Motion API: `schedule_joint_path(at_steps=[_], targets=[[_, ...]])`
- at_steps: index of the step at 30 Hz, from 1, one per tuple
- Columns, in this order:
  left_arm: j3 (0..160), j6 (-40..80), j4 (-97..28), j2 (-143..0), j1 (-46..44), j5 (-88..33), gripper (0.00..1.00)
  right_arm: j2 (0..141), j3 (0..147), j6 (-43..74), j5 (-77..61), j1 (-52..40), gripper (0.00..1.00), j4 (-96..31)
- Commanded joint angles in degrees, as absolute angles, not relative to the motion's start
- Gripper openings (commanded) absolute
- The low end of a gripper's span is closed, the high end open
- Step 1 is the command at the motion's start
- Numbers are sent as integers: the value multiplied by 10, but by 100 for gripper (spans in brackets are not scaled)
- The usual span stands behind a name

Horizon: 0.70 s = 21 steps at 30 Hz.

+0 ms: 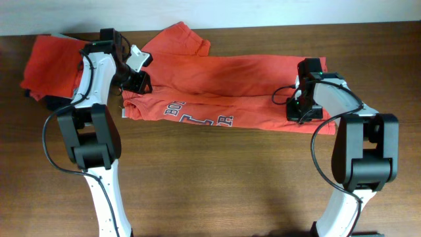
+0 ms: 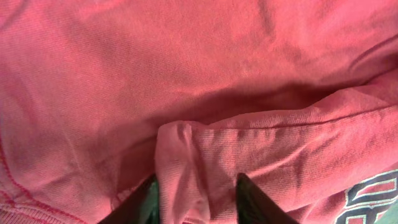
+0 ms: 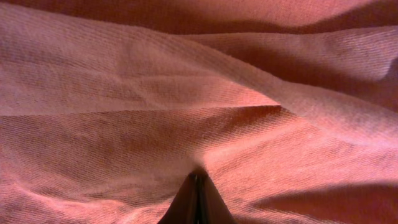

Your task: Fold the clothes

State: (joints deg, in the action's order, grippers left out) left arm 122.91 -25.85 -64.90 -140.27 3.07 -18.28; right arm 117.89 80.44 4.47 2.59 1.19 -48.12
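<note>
The left gripper (image 2: 196,208) holds its jaws apart astride a raised fold of the lettered orange-red cotton T-shirt (image 2: 205,74). Whether they pinch it, I cannot tell. The right gripper (image 3: 198,190) has its jaws closed, pinching puckered cloth of the same shirt. Only the left wrist view shows a corner of the navy-and-white lettering (image 2: 373,199) close up. The overhead view alone shows the shirt stretched crosswise between both arms on the brown wooden surface (image 1: 217,184), and a second orange-red garment (image 1: 49,59) bunched at the far left corner.
</note>
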Motion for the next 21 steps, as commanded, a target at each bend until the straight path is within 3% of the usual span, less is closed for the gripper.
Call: schedule_joint_path(at_steps=[1, 8, 10, 14, 21], targets=[[1236, -265, -648, -1413, 30, -197, 35, 1196, 797, 50, 37, 12, 4, -475], [1236, -265, -648, -1413, 30, -197, 32, 1196, 797, 50, 37, 11, 4, -475], [1236, -265, -648, -1413, 30, -197, 28, 1196, 797, 50, 37, 11, 4, -476], [1236, -265, -648, -1413, 32, -197, 9, 1196, 797, 50, 37, 11, 4, -476], [1236, -265, -642, -1414, 32, -161, 9, 1196, 797, 50, 37, 11, 4, -476]])
